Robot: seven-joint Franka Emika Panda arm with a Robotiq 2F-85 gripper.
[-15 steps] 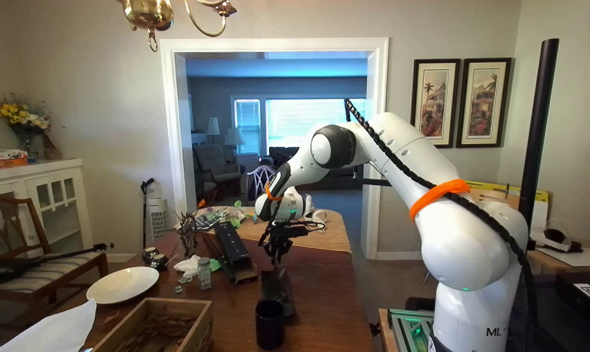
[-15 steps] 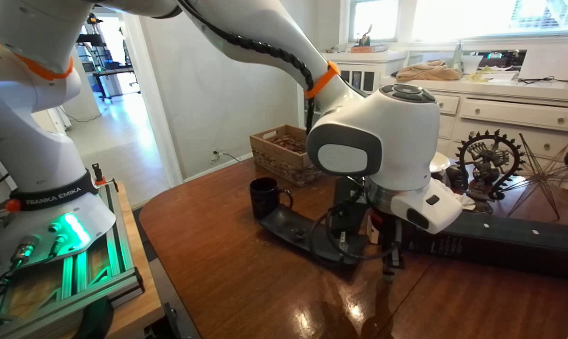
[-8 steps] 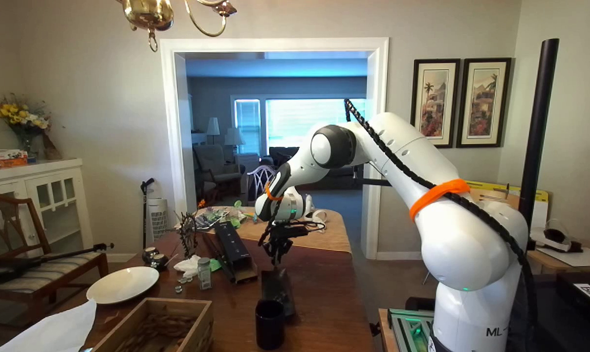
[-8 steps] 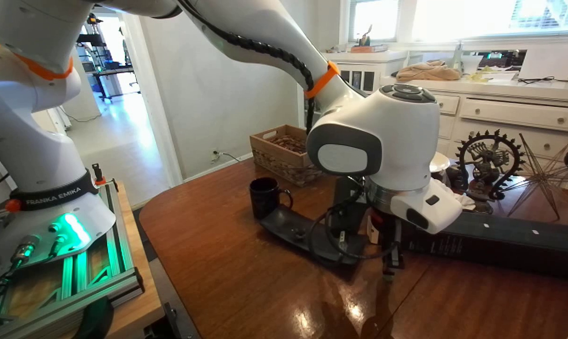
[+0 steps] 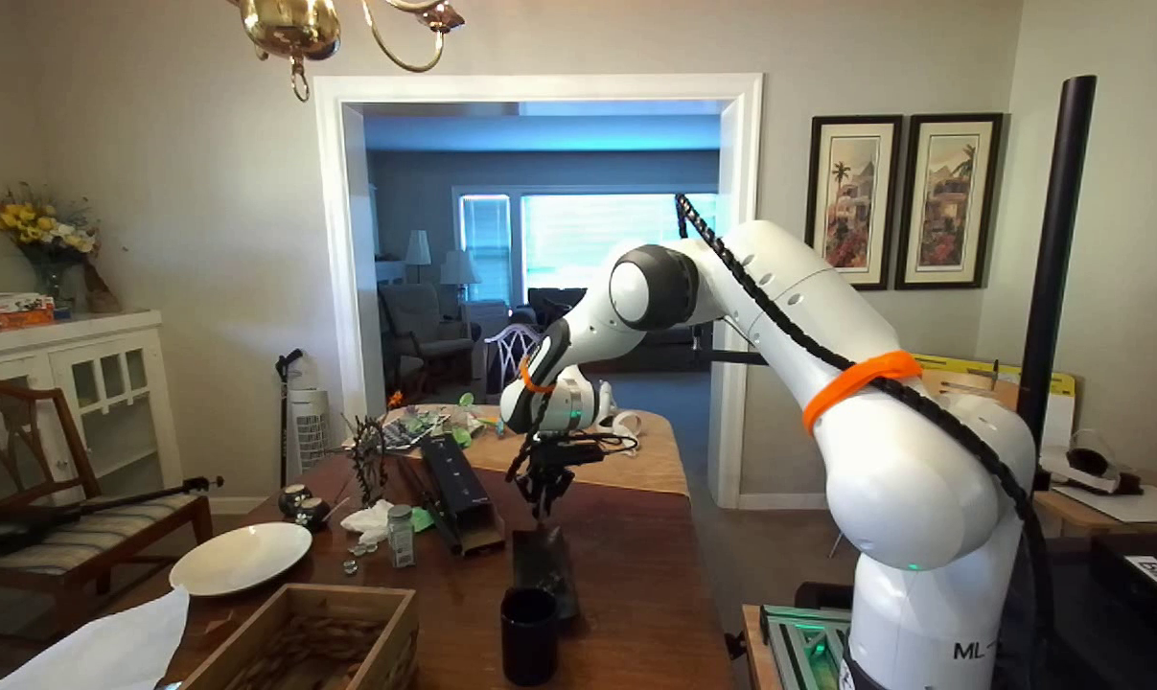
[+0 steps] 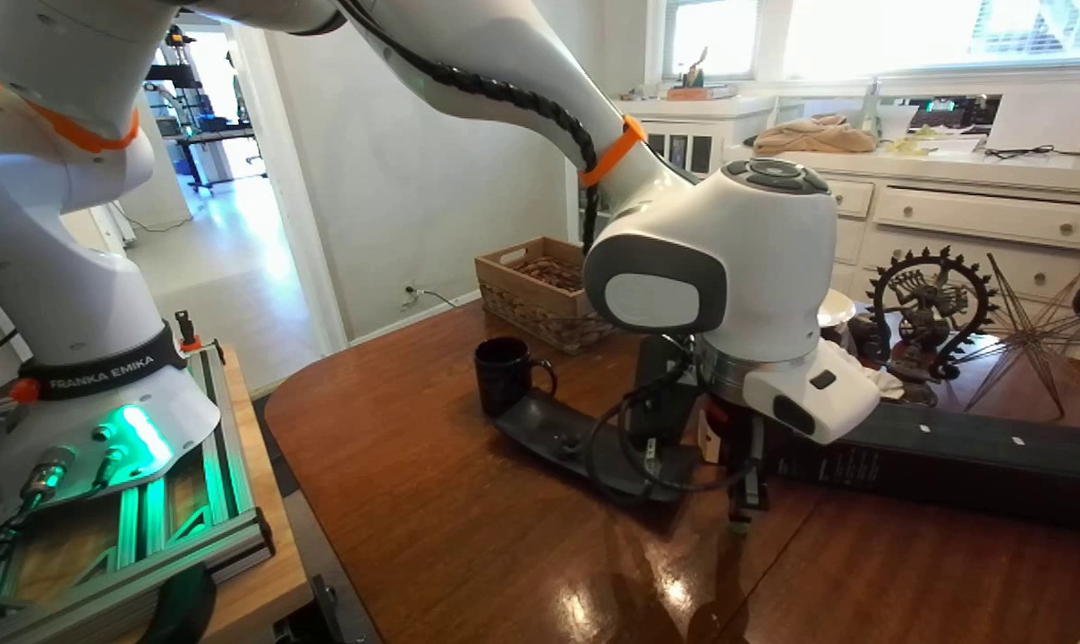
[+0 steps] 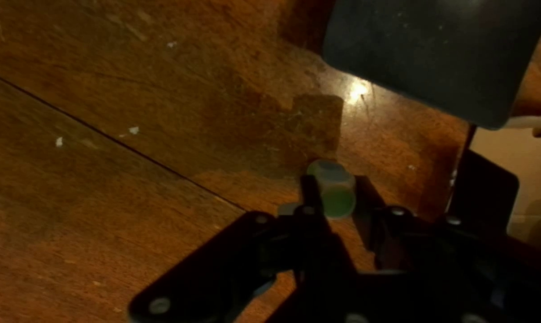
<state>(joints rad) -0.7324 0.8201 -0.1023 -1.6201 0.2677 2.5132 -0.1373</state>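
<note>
In the wrist view a small rounded block (image 7: 339, 202) with green and grey faces sits between the fingertips of my gripper (image 7: 335, 186), which is shut on it. The gripper (image 6: 747, 514) hangs pointing down above the brown table in an exterior view, with a speck of green at its tips. Beside it lies a long, curved black tray (image 6: 566, 443), whose end (image 7: 431, 58) shows at the upper right of the wrist view. A black mug (image 6: 502, 376) stands at the tray's far end, also seen as a dark mug (image 5: 530, 637).
A long black box (image 6: 933, 465) lies on the other side of the gripper, its cardboard end (image 7: 521, 152) open. A wooden crate (image 5: 401, 623), a white plate (image 5: 242, 559), a glass jar (image 5: 401, 537) and a metal statue (image 6: 929, 313) also stand on the table.
</note>
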